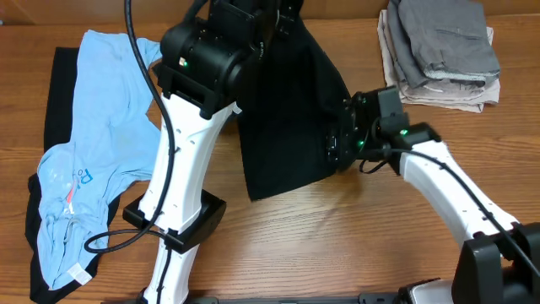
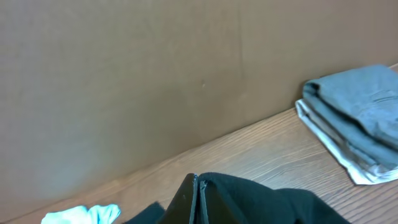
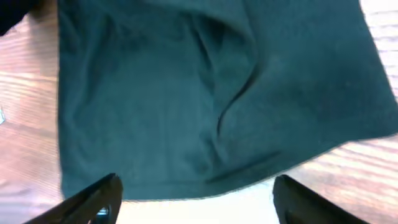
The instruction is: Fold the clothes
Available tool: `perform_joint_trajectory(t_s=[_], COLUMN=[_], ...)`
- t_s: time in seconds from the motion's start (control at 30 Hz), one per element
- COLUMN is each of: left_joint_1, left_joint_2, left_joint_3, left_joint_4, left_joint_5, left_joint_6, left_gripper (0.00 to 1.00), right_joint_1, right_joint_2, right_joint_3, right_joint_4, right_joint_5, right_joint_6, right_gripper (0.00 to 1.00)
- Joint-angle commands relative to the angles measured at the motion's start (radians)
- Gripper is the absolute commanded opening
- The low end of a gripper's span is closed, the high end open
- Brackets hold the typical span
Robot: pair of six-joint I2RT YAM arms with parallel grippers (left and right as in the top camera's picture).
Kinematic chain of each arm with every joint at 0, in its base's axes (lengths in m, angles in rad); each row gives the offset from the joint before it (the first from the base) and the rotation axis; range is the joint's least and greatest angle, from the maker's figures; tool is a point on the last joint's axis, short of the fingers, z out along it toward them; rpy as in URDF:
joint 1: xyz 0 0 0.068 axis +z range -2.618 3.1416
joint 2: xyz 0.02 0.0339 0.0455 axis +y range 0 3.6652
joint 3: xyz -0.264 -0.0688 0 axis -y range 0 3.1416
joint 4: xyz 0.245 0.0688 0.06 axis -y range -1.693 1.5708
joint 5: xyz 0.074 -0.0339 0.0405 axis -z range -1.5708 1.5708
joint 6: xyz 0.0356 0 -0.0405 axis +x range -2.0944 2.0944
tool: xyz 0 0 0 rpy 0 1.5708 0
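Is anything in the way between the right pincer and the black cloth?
No, nothing visible is. The right pincer stands open right at the edge of the black cloth, with only the bare table around it.

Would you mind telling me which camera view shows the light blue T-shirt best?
The overhead view: the light blue T-shirt lies almost fully visible there, crumpled, with only its right edge behind the left arm. The left wrist view catches just a small pale corner of it at the bottom edge. The right wrist view shows none of it.
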Motion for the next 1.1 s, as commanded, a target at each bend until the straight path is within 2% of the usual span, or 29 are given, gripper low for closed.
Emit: perform_joint_trajectory(t_s=[0.0, 0.07, 0.17, 0.53, 0.67, 1.07], left_joint_1=[0.006, 0.006, 0.006, 0.015, 0.019, 0.041], left_joint_2=[-0.011, -0.011, -0.011, -0.011, -0.011, -0.011], left_joint_3=[0.010, 0.010, 0.010, 0.010, 0.010, 0.010], left_joint_4=[-0.003, -0.009, -0.014, -0.020, -0.028, -0.035], left_joint_5=[-0.018, -0.018, -0.023, -0.032, -0.033, -0.061], left_joint_6=[-0.002, -0.002, -0.002, -0.002, -0.002, -0.002], left_gripper=[0.04, 0.04, 0.04, 0.04, 0.04, 0.04], right_joint_1=[0.024, 0.035, 0.053, 0.077, 0.077, 0.050], right_joint_2=[-0.009, -0.005, 0.016, 0.177, 0.187, 0.180], right_joint_3=[-0.072, -0.111, -0.133, -0.133, -0.133, -0.126], right_joint_4=[0.103, 0.176, 0.229, 0.294, 0.301, 0.286], right_joint_5=[0.031, 0.056, 0.086, 0.190, 0.209, 0.237], right_joint_6=[0.013, 0.023, 0.024, 0.145, 0.155, 0.198], right_gripper=[0.73, 0.68, 0.68, 0.66, 0.56, 0.07])
